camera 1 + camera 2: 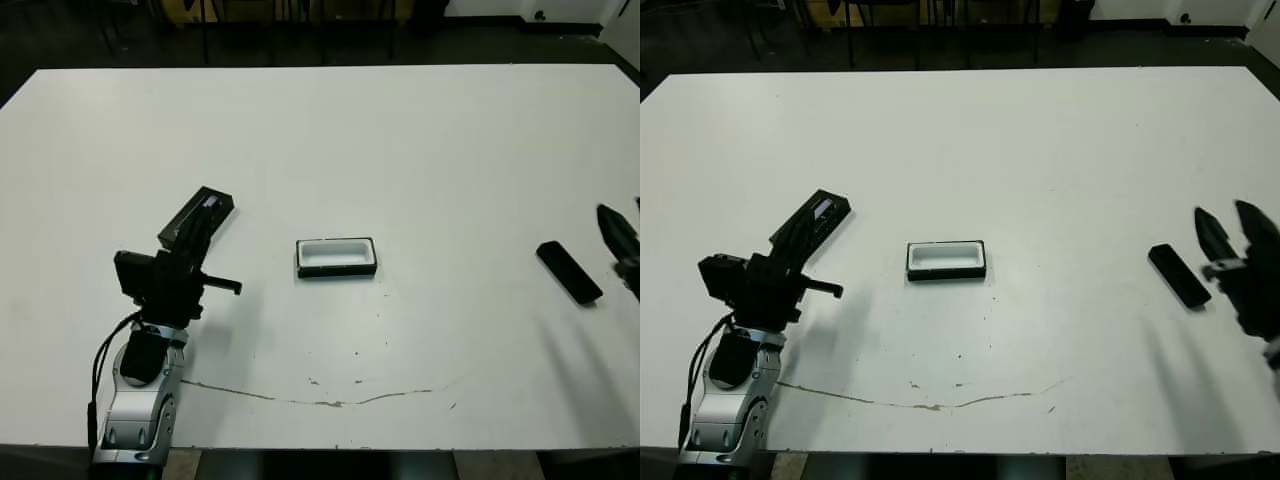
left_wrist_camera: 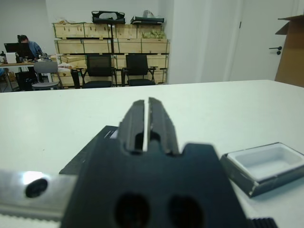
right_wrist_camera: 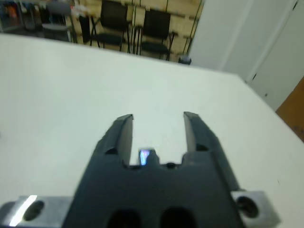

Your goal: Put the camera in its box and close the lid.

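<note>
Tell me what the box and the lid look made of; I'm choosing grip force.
The box: rigid black walls, matte white lining, probably card or plastic with foam; unclear. The lid: flat black, likely plastic, with a glossy pale window strip catching light.

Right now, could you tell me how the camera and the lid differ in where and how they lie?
The camera lies on the robot's right, just in front of the open right gripper; the lid lies on its left, partly behind the shut left gripper. The camera looks slimmer, the lid broader with a pale window strip. Both are black, flat on the table, outside the box.
</note>
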Controlling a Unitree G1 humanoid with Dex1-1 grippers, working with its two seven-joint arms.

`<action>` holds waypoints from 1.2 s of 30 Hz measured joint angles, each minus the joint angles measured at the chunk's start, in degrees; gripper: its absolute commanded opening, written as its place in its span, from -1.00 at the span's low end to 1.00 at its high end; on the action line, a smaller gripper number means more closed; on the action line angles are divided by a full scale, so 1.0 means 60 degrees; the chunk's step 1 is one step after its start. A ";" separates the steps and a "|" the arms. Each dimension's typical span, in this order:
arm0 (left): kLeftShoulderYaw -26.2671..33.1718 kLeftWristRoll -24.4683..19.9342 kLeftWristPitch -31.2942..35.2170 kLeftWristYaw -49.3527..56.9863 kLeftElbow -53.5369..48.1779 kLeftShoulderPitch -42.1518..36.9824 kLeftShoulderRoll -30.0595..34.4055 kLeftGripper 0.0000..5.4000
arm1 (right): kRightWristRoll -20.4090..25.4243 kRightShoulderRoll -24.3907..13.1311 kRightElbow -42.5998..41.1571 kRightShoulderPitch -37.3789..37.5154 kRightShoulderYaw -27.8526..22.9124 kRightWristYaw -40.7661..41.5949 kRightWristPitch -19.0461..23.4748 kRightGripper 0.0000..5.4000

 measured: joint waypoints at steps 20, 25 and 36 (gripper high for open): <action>0.0022 -0.0085 -0.0002 -0.0058 -0.0004 0.0114 -0.0012 -1.00 | 0.1910 -0.1457 0.4318 -0.1003 -0.0154 0.4055 0.0477 0.99; 0.0018 -0.0091 -0.0069 -0.0091 0.0083 0.0135 -0.0012 -1.00 | 0.1871 -0.1524 0.4820 -0.1222 -0.0116 0.4149 0.0478 0.99; -0.0005 -0.0055 -0.0148 -0.0108 0.0152 0.0136 -0.0012 -1.00 | 0.1842 -0.1571 0.5438 -0.1625 0.0160 0.4116 0.0867 0.99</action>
